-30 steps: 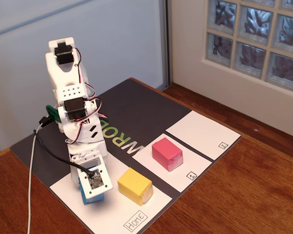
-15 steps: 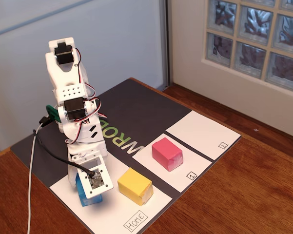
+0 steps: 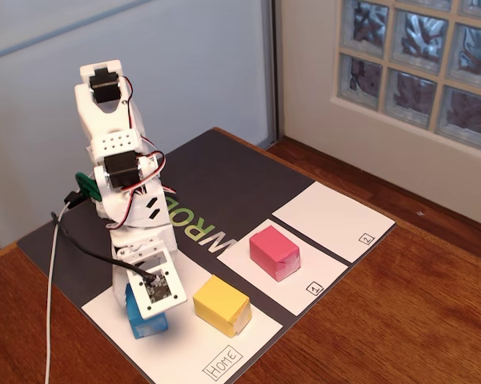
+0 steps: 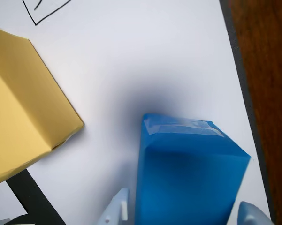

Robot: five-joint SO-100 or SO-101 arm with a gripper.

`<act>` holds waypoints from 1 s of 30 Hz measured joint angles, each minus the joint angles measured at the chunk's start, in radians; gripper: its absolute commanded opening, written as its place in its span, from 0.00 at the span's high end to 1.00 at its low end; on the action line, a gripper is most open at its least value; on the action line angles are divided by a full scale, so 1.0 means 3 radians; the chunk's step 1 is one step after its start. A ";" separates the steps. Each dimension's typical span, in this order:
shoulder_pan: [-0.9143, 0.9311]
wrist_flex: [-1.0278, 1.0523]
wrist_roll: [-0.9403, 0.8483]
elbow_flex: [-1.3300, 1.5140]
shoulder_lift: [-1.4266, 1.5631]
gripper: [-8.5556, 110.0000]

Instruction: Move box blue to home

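The blue box (image 3: 146, 321) stands on the home sheet (image 3: 184, 352), the large white paper with the boxed "Home" label (image 3: 223, 365), near its left end. My gripper (image 3: 150, 308) points straight down over it. In the wrist view the blue box (image 4: 190, 173) fills the space between my two fingers (image 4: 118, 208), which lie close against its sides, and the gripper (image 4: 185, 206) is still closing on it. The box rests on the paper.
A yellow block (image 3: 222, 305) sits on the home sheet just right of the blue box and shows at the left in the wrist view (image 4: 23, 122). A pink block (image 3: 274, 252) sits on sheet 1 (image 3: 304, 292). Sheet 2 (image 3: 332, 220) lies beyond. The wooden table edge (image 4: 267, 93) is close.
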 measured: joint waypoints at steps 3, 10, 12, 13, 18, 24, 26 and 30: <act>0.0000 0.0031 0.0000 0.0000 0.0102 0.70; 0.0000 0.0169 -0.0010 0.0000 0.0404 0.72; 0.0000 0.0230 -0.0041 0.0000 0.0537 0.74; 0.0000 0.0271 -0.0041 0.0000 0.0619 0.75; -0.0061 0.0624 -0.0077 0.0000 0.1038 0.86; -0.0199 0.1069 -0.0077 0.0102 0.1478 0.93; -0.0291 0.1166 -0.0061 0.0184 0.1611 0.93; -0.0552 0.1294 0.0102 0.0337 0.1882 0.93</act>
